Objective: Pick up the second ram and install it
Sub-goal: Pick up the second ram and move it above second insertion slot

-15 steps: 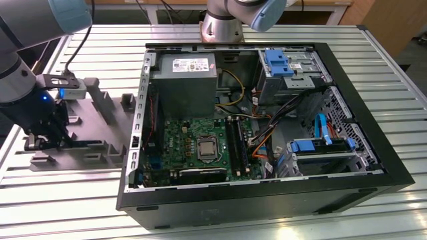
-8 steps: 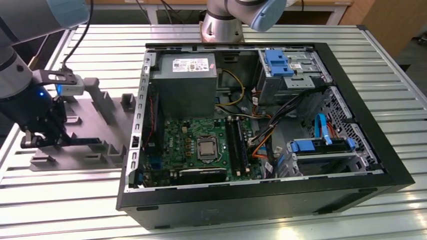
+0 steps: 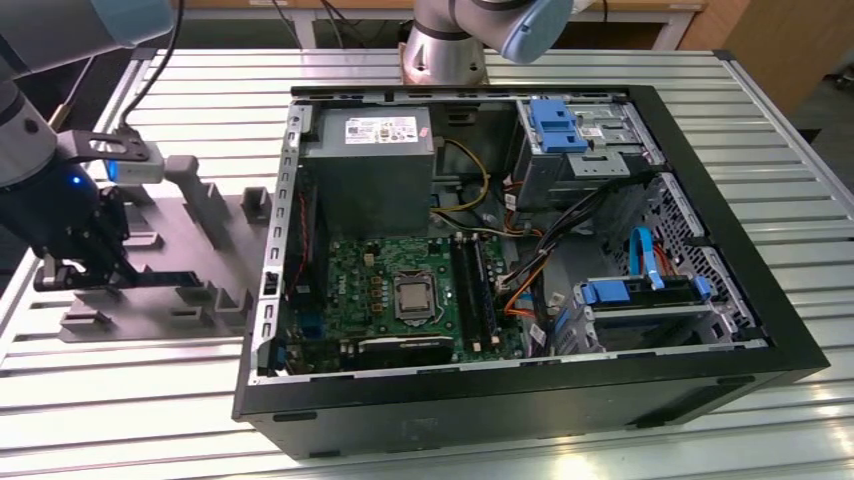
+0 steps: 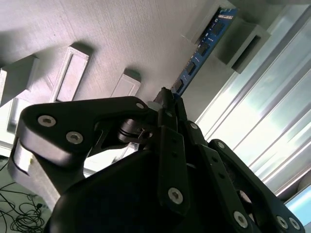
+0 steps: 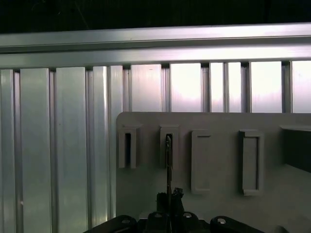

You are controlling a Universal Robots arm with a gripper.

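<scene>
Gripper [image 4: 167, 99] pinches the ram [image 4: 206, 43] by its long edge, the stick standing in a slot near the holder's [image 4: 121, 34] outer edge. Light, stiff, fragile: best held on the board edges, midway.

Between the jaws of the black gripper [image 4: 167, 99] the second ram [image 4: 204, 46] is blue with dark chips, beyond them a pale grey fixture [image 4: 97, 29] and silver ribbed table [image 4: 262, 111].
</scene>
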